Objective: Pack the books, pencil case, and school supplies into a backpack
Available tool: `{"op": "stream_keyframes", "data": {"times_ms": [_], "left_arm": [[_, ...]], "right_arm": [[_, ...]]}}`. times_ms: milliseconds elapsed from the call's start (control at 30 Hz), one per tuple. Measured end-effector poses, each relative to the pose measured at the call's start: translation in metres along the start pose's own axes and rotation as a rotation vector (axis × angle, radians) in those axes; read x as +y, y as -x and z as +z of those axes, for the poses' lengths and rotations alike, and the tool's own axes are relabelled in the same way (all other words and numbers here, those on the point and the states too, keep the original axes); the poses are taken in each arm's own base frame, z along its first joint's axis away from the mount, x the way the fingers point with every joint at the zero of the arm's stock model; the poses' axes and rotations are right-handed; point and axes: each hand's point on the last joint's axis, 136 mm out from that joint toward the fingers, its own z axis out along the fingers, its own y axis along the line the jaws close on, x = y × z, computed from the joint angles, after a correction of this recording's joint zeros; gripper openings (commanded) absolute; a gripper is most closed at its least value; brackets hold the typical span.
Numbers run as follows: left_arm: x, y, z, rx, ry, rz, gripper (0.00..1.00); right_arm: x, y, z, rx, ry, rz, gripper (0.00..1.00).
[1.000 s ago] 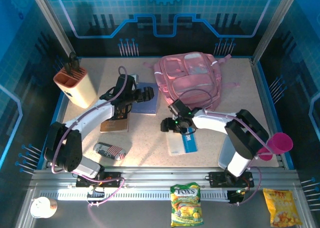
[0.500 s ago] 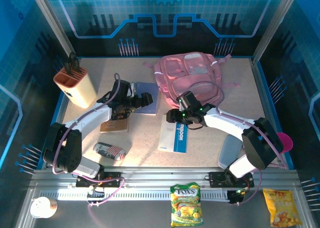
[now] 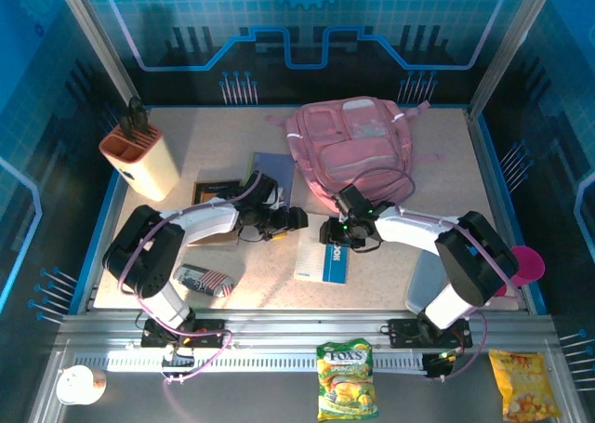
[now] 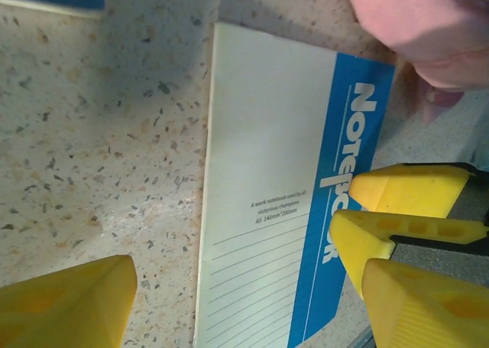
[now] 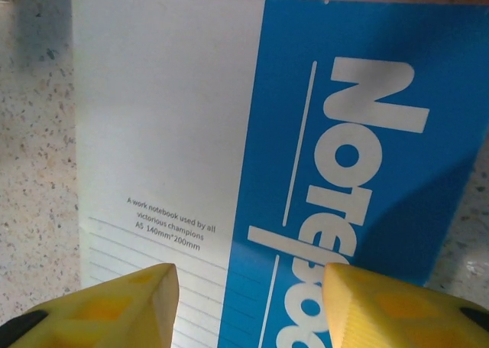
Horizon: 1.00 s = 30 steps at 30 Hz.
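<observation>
White thin paper notebook with a blue band (image 3: 324,259) flat on the speckled table (image 3: 214,135), just in front of the pink fabric backpack (image 3: 358,149) — not yet packed. Left gripper (image 3: 296,220) spread wide astride it, right gripper (image 5: 248,283) spread above its cover, nothing pinched. Likely trouble: both grippers colliding over one thin book, or pushing it along the table instead of lifting an edge.

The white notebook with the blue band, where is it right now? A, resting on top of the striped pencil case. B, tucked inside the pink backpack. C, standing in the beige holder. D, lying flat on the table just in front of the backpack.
D: the white notebook lies flat and face up on the speckled table, on the near side of the pink backpack.
</observation>
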Motion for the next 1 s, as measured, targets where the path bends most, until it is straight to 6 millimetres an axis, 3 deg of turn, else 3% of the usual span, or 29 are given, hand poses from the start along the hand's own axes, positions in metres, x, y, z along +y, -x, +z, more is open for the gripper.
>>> {"op": "stream_keyframes", "data": {"times_ms": [200, 367, 500, 767, 1000], "left_arm": [[0.006, -0.008, 0.011, 0.04, 0.013, -0.016, 0.52], [0.011, -0.012, 0.02, 0.063, 0.021, -0.039, 0.45], [0.013, -0.013, 0.024, 0.074, 0.022, -0.047, 0.45], [0.011, -0.013, 0.024, 0.077, 0.015, -0.043, 0.58], [0.009, -0.014, 0.024, 0.084, 0.01, -0.034, 0.54]], "right_arm": [[0.004, 0.0, 0.004, 0.007, 0.023, 0.007, 0.51], [0.009, 0.001, 0.007, 0.01, 0.047, 0.017, 0.5], [0.01, 0.001, 0.007, 0.012, 0.054, 0.019, 0.49], [0.011, 0.001, 0.009, 0.012, 0.056, 0.022, 0.49], [0.011, 0.002, 0.009, 0.012, 0.056, 0.022, 0.49]]}}
